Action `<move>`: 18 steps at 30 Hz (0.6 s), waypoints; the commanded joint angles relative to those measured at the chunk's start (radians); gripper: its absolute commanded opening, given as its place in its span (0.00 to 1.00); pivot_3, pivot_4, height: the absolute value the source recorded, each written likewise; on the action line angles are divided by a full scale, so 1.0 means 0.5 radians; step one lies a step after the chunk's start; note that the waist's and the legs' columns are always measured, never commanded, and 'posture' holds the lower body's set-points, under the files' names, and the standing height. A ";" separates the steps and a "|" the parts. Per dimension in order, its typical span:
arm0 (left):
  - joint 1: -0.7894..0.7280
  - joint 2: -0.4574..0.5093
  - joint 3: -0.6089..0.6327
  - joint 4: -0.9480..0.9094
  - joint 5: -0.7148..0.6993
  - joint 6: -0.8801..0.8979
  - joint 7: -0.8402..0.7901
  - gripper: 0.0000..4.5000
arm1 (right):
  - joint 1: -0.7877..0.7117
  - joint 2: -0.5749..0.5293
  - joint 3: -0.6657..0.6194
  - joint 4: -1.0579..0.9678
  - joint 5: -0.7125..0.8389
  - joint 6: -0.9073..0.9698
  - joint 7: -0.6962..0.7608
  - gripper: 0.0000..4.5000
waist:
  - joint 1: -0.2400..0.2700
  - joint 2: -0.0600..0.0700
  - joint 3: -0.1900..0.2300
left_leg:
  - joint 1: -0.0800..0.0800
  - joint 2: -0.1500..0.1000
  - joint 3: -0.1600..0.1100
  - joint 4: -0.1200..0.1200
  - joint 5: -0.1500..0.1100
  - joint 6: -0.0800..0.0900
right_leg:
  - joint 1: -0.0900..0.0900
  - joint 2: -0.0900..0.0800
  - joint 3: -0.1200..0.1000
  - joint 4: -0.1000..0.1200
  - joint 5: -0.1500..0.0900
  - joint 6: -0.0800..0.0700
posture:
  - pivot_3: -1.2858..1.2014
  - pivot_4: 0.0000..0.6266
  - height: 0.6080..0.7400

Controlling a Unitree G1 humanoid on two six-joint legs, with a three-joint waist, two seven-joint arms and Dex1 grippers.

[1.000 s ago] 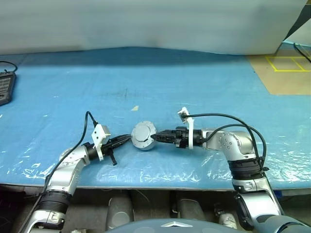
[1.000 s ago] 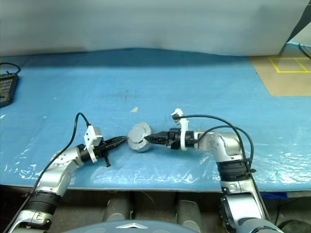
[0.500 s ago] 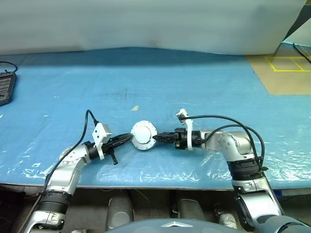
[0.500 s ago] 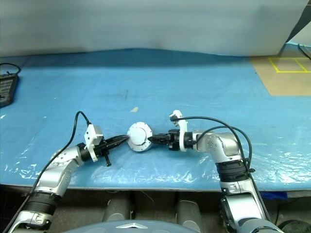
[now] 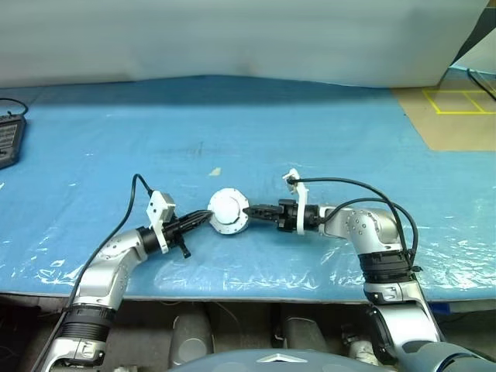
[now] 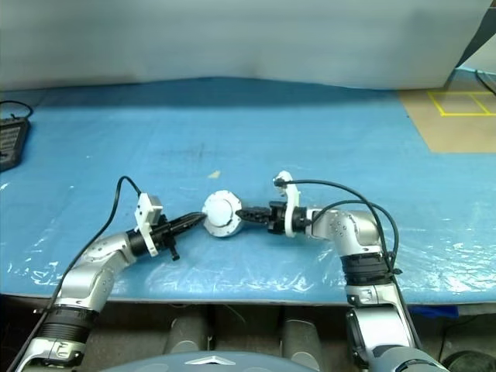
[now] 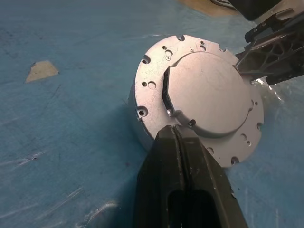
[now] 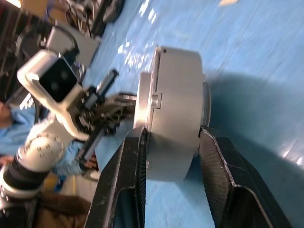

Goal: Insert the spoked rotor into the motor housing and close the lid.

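The motor housing [image 5: 229,211], a round grey metal puck, stands on edge just above the blue table cover. My right gripper [image 5: 249,211] is shut on it, one finger [image 8: 135,156] on each flat face. The lid [image 7: 209,95], a thin silver disc with a notched rim, sits flush on the housing and faces up and toward me. My left gripper [image 5: 203,219] is shut, and its fingertips [image 7: 176,135] touch the lid's rim from the other side. The spoked rotor is hidden.
A blue plastic sheet [image 5: 325,139] covers the table, and its front edge runs just below both arms. A small pale scrap [image 5: 215,172] lies behind the housing. A dark device [image 5: 8,139] sits at the far left. Brown floor with yellow tape [image 5: 457,116] shows at the back right.
My right gripper has closed on the housing and tipped it up, so the lid face now turns toward me. The left gripper's wrist rolled a little and stays at the rim.
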 commanded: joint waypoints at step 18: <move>-0.129 -0.459 0.624 -0.090 -0.968 0.716 0.447 0.51 | -0.375 0.300 -0.786 0.248 0.494 0.046 -0.379 0.28 | -0.001 0.000 0.000 | -0.010 0.002 0.000 0.005 -0.002 -0.006 | -0.008 0.001 -0.003 0.001 0.002 -0.008 | 0.52 0.24 1.00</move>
